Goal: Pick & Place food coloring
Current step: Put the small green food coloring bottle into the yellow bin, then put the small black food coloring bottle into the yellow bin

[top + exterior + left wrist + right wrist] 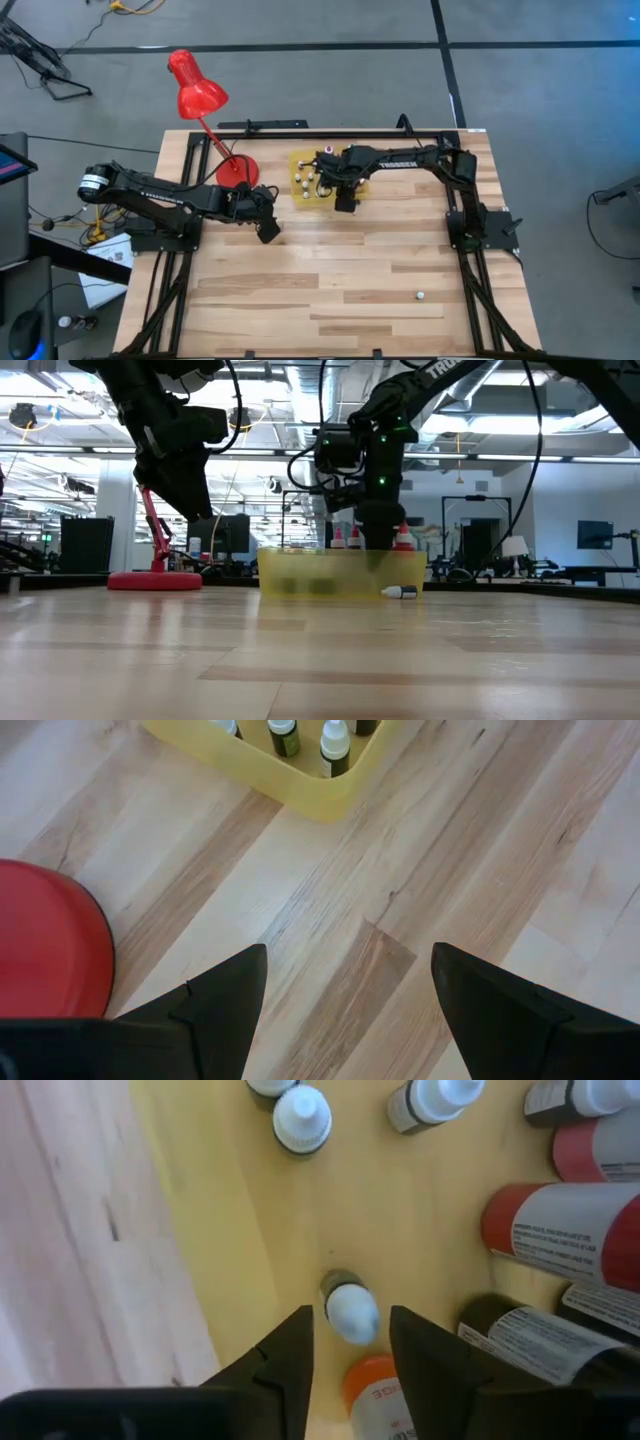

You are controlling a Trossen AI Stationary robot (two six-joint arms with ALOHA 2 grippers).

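Several small food coloring bottles [590, 1220] with pale caps stand or lie in a yellow tub [300, 165] at the table's far middle. My right gripper [350, 1345] points down over the tub's near right corner, open. Between its fingers are a pale-capped dark bottle [348, 1308] and an orange bottle [380, 1395]. Another bottle [400, 592] lies on its side at the tub's near edge. My left gripper [350, 990] hangs open over bare wood, left of the tub and beside the red lamp's base [50, 950]. My right gripper comes from above, with its fingers [430, 1355] on either side of the dark bottle's pale cap [372, 1372]. I cannot tell whether they touch the bottle.
A red desk lamp [195, 90] stands on its round base [237, 170] left of the tub. One lone bottle [421, 296] stands on the wood toward the near right. A black frame [300, 128] runs along the table's far edge and sides.
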